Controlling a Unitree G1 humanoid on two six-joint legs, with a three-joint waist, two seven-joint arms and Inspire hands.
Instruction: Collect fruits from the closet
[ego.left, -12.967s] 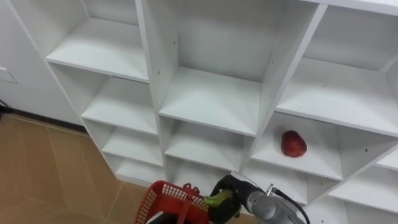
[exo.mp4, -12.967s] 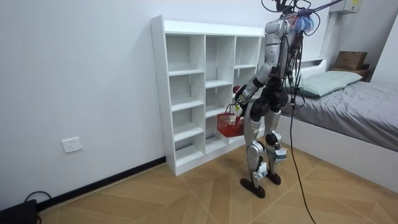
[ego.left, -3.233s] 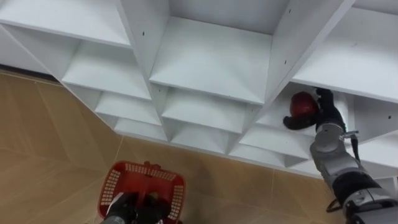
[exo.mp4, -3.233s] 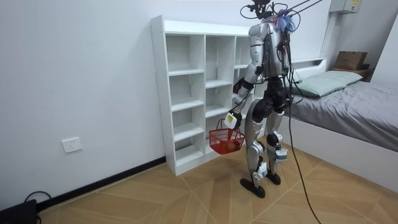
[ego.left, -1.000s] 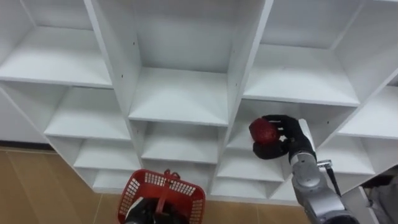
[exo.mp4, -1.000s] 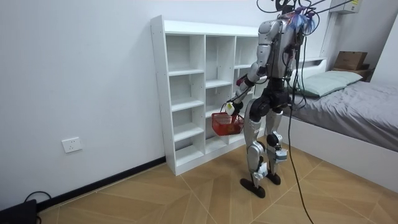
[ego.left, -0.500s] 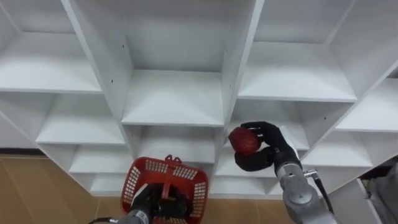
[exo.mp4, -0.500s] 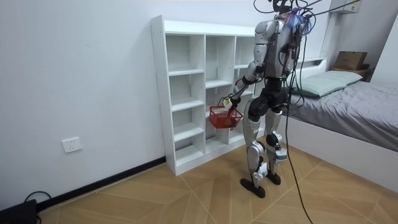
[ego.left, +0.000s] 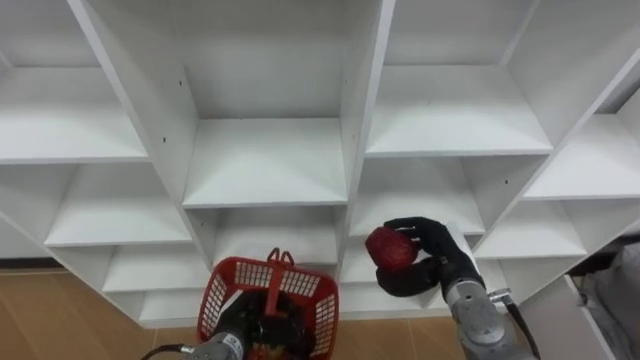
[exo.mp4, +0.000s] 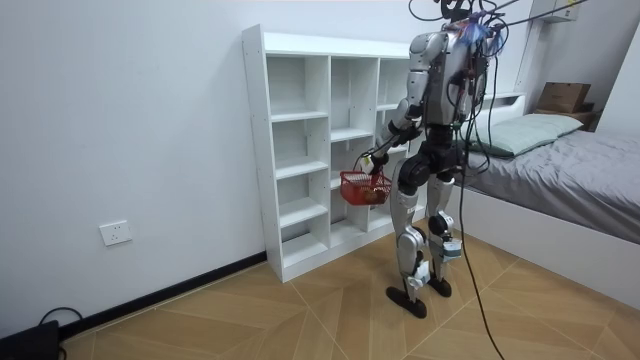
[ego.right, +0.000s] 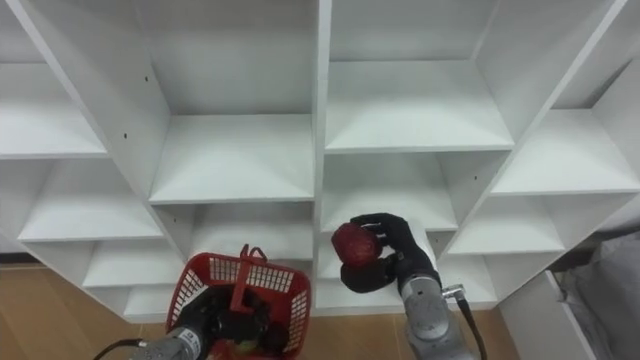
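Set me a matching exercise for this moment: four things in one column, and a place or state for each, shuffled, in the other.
Things:
1. red fruit
2. red basket
3. closet
4. bed

Places or states:
A. hangs by its handle from the left hand
B. white, against the wall
C. grey-covered, at the room view's right
D. gripped by the fingers of the right hand, in front of the closet

Pairs: 1-D; 2-A; 3-B; 4-C

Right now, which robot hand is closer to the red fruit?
Right. The right hand is curled around the fruit; the left hand is lower left, holding the basket by its handle.
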